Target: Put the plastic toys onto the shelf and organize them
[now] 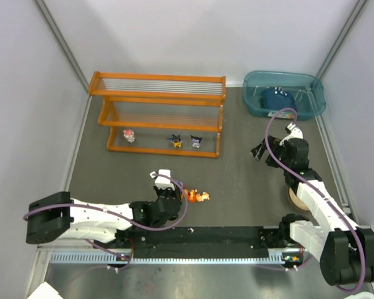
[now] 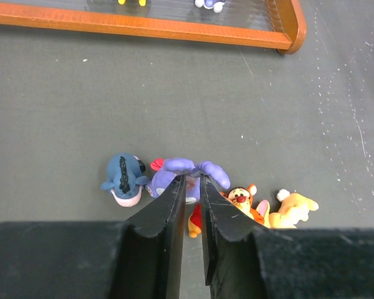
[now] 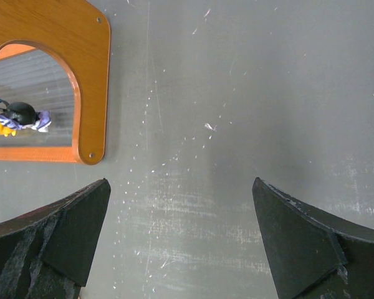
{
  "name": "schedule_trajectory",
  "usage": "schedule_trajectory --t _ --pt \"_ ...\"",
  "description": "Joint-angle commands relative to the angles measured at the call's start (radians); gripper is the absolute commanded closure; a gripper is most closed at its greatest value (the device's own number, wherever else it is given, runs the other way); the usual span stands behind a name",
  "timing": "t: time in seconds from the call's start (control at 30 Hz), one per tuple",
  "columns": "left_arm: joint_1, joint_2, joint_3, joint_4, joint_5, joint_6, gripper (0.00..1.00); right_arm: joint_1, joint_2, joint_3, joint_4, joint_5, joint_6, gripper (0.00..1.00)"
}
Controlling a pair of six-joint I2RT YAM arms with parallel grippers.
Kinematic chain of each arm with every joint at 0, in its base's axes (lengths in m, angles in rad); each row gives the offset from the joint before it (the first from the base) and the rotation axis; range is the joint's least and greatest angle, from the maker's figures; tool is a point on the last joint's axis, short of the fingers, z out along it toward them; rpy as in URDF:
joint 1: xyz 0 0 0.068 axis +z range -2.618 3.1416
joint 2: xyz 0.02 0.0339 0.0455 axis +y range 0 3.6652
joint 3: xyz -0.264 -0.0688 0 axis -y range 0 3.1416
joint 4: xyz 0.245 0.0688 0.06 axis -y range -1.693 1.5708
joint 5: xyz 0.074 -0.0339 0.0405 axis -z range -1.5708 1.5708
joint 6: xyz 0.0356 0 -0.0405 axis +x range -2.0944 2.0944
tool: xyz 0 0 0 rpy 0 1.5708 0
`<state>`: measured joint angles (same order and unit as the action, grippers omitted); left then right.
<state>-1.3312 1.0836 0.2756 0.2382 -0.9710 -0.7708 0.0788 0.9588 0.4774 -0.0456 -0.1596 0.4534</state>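
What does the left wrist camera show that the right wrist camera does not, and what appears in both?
Only the left wrist view: four toys on the table, a blue toy, a purple toy, an orange tiger toy and a yellow toy, by the left end effector, whose fingers are nearly together. Only the right wrist view: the right end effector, wide open, and the head of a black toy on the shelf. Both: the orange shelf and the table; the left view shows shelf toys only as feet at its top edge.
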Motion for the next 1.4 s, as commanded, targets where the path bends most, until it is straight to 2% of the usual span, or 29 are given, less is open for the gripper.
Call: schedule_trajectory --t 0.0,0.37,0.97,1.13,1.37 --pt "-0.002 0.028 -0.007 0.047 0.02 -0.005 0.78 0.01 -0.003 0.004 0.038 -0.009 -0.012 0.01" --pt "-0.002 0.121 0.017 0.03 0.006 -0.051 0.74 0.01 -0.002 0.004 0.038 -0.008 -0.013 0.01" --pt "-0.002 0.072 -0.004 0.039 0.046 -0.051 0.66 0.01 0.008 0.003 0.038 -0.005 -0.01 0.01" --pt "-0.002 0.084 -0.01 0.065 0.052 -0.05 0.59 0.01 0.008 0.003 0.038 -0.003 -0.012 0.01" --pt "-0.002 0.117 0.005 0.058 0.057 -0.058 0.57 0.01 0.005 0.003 0.038 -0.003 -0.012 0.01"
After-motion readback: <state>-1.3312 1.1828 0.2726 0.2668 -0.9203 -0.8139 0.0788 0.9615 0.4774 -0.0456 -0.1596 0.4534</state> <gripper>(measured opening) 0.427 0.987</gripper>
